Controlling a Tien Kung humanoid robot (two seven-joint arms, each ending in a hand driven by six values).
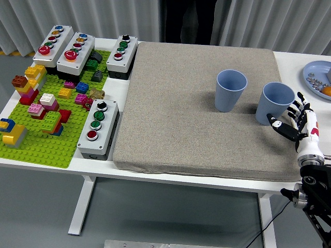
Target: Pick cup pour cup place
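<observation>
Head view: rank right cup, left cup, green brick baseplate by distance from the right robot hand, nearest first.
1. Right cup: right side of the mat, just beside the right robot hand, whose fingers are spread.
2. Left cup: mid-mat, further left.
3. Green brick baseplate: far left side of the table, farthest.

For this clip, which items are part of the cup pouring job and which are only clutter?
Job:
- right blue paper cup
- left blue paper cup
- right hand, open beside the right cup
- grey mat

Clutter:
- green brick baseplate
- grey button boxes
- blue plate
</observation>
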